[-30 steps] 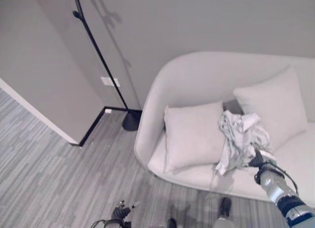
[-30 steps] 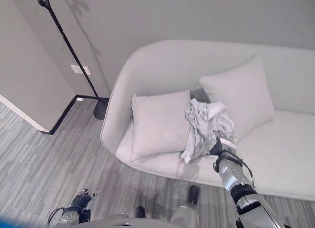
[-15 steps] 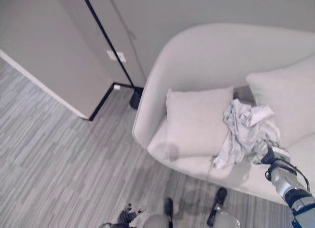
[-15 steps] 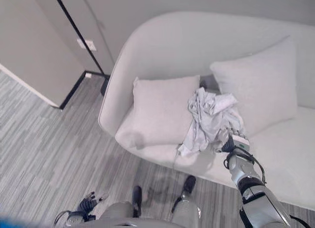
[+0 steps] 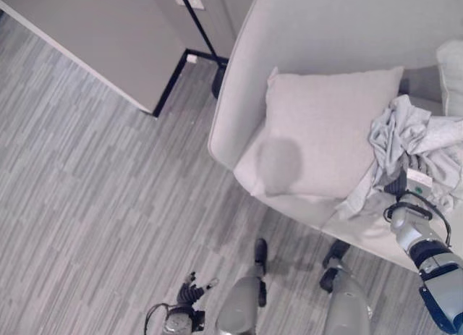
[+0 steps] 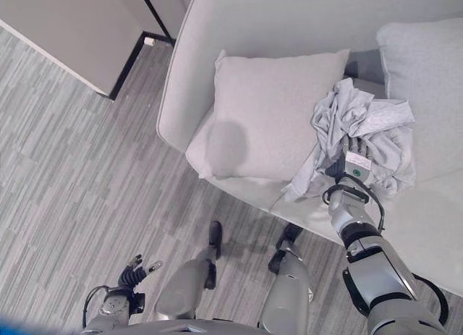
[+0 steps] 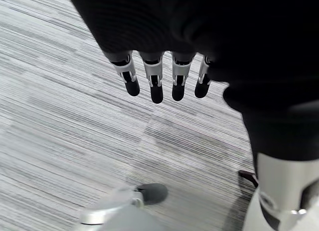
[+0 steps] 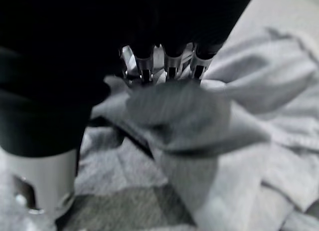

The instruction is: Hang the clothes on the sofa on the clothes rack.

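Observation:
A crumpled light grey garment lies on the pale sofa, between two cushions. My right hand reaches up from the seat's front edge and is pushed into the garment's lower folds. In the right wrist view a fold of cloth lies across the hand. The black clothes rack pole stands behind the sofa's left arm, by the wall. My left hand hangs low over the floor, fingers straight and holding nothing.
A large cushion leans left of the garment and a second cushion right of it. A wall corner with black skirting juts out left of the rack. Grey striped carpet spreads to the left.
The camera has tilted down and come closer to the sofa, so the rack's top has left the picture. My right hand has pushed further into the garment's folds.

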Controlling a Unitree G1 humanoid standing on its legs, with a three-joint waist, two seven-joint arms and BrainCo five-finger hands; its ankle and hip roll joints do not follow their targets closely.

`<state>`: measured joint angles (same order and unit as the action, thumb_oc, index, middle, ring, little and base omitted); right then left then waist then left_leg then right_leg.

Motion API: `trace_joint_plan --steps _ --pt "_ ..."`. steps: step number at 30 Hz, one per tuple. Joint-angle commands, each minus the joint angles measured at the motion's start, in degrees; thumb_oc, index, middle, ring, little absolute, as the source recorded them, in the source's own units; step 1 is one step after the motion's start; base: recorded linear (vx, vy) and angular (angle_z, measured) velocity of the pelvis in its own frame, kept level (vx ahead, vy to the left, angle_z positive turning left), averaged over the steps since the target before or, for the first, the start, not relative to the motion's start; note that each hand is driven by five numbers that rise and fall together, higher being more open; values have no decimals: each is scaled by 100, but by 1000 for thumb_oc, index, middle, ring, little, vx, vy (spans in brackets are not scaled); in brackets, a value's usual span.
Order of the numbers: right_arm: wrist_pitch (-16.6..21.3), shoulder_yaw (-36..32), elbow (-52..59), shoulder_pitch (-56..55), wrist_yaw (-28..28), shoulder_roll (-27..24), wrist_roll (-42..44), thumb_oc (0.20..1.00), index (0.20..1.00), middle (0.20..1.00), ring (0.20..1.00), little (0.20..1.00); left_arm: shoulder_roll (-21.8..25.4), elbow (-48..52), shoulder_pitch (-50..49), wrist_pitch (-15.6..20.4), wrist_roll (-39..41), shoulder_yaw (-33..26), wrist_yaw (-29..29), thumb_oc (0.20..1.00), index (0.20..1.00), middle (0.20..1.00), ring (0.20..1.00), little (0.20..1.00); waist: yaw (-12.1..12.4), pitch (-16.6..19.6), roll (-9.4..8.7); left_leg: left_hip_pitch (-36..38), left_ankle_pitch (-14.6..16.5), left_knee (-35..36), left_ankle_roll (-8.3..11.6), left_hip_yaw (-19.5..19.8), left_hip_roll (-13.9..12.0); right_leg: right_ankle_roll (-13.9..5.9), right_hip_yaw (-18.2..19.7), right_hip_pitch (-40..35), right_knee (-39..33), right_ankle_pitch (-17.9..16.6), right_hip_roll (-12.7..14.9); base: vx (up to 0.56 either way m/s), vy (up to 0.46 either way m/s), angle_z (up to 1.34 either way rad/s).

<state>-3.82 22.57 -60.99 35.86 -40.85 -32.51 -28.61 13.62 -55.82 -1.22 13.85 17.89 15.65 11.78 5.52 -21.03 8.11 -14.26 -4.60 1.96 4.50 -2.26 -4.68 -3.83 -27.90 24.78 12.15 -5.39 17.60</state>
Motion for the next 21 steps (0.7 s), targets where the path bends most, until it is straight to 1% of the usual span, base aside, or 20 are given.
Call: trace_joint_plan --steps 1,3,4,5,6,7,8,10,12,15,18,19,20,21 --pt "-107 511 -601 258 87 137 -61 1000 1000 1000 1000 1000 204 92 180 159 362 329 195 1000 1000 1000 1000 1000 190 130 78 -112 31 -42 247 33 -341 -612 615 301 768 474 265 -12 -3 7" --pt "-243 761 -993 305 245 261 -256 1000 1000 1000 1000 1000 211 289 216 154 448 399 206 1000 1000 1000 1000 1000 207 55 156 -183 -14 -13 251 62 -328 -608 611 432 886 506 308 -1 0 9" --pt "-240 765 -1001 311 243 264 -255 1000 1000 1000 1000 1000 211 292 215 152 449 396 207 1000 1000 1000 1000 1000 203 56 154 -186 -15 -13 251 63 -326 -608 612 437 891 509 311 -2 0 15" --pt "-361 919 -1284 304 414 348 -444 736 736 736 736 736 224 442 229 145 489 430 224 1000 1000 1000 1000 1000 216 23 201 -224 -60 47 253 70 -308 -612 622 522 951 522 331 0 -2 21" --pt "-360 922 -1288 307 414 350 -444 423 423 423 423 423 224 444 228 144 489 428 225 1000 1000 1000 1000 1000 214 25 199 -226 -61 48 253 70 -307 -612 623 527 955 524 333 -3 -1 13" --pt "-405 1008 -1500 287 594 418 -520 250 250 250 250 250 234 529 241 137 500 465 224 1000 1000 1000 1000 1000 226 15 221 -240 -81 88 253 79 -299 -608 609 570 982 539 335 -4 -2 12" --pt "-417 1033 -1613 271 717 469 -527 200 200 200 200 200 249 616 249 118 513 468 215 1000 1000 1000 1000 1000 227 9 227 -251 -98 120 252 78 -288 -605 608 602 1001 545 335 -3 -6 6" --pt "-417 1006 -1929 154 963 666 -455 200 200 200 200 200 235 574 288 63 448 471 241 1000 1000 1000 1000 1000 218 15 238 -223 -112 206 235 102 -252 -590 615 634 1063 564 345 8 2 6" --pt "-419 932 -1973 107 943 698 -383 200 200 200 200 200 221 555 290 57 417 470 268 1000 1000 1000 1000 1000 215 19 236 -199 -104 226 222 111 -239 -593 620 633 1088 564 356 14 20 6" --pt "-350 613 -1867 -74 790 696 38 200 200 200 200 200 216 500 266 9 250 443 389 1000 1000 1000 1000 1000 136 80 182 -15 -8 273 173 135 -180 -644 624 557 1123 529 404 23 35 4" --pt "-210 272 -1523 -201 631 594 540 200 200 200 200 200 214 313 243 -33 192 371 437 1000 1000 1000 1000 1000 44 161 69 184 107 292 133 123 -145 -694 636 429 1090 473 427 23 21 4" --pt "-144 165 -1300 -268 550 540 680 200 200 200 200 200 217 264 232 -47 160 337 455 1000 1000 1000 1000 1000 -4 193 6 253 150 296 115 114 -135 -711 648 384 1067 444 427 0 0 0" --pt "-103 75 -962 -352 504 466 781 200 200 200 200 200 233 196 213 -73 129 283 464 1000 1000 1000 1000 1000 -60 238 -85 251 102 287 72 86 -101 -651 616 351 954 274 431 -18 31 2" --pt "-80 -3 -599 -470 447 379 789 200 200 200 200 200 247 181 183 -89 91 232 454 1000 1000 1000 1000 1000 -105 283 -157 339 149 291 56 57 -97 -667 628 290 923 250 422 14 56 1"
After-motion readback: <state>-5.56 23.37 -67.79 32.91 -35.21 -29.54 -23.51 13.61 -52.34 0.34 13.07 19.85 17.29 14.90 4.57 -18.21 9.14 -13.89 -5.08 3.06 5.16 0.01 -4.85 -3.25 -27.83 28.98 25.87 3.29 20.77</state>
